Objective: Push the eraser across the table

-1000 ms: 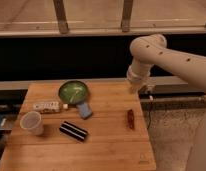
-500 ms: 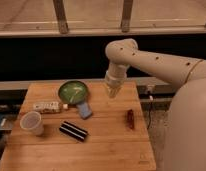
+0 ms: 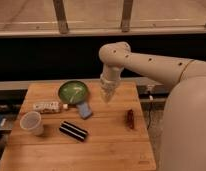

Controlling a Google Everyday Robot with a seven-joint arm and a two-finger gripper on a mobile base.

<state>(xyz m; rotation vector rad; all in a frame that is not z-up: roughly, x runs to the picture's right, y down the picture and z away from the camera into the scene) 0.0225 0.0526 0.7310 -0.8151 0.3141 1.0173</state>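
the wooden bench (image 3: 113,147) sits by a dark wall. the eraser (image 3: 73,131) lies near the front, close to the cup (image 3: 32,122). the hand (image 3: 106,95) hangs above the back part, well apart from the eraser. i cannot tell if it is open. i think this is the reaching step, and next it must drop beside the eraser.

- 1 eraser (image 3: 73,131)
- 1 cup (image 3: 32,123)
- 1 green bowl (image 3: 73,91)
- 1 blue pad (image 3: 85,110)
- 1 reddish-brown stick (image 3: 130,119)
- 1 white packet (image 3: 46,106)
- 1 gripper (image 3: 107,95), over the table (image 3: 111,145), right of the bowl
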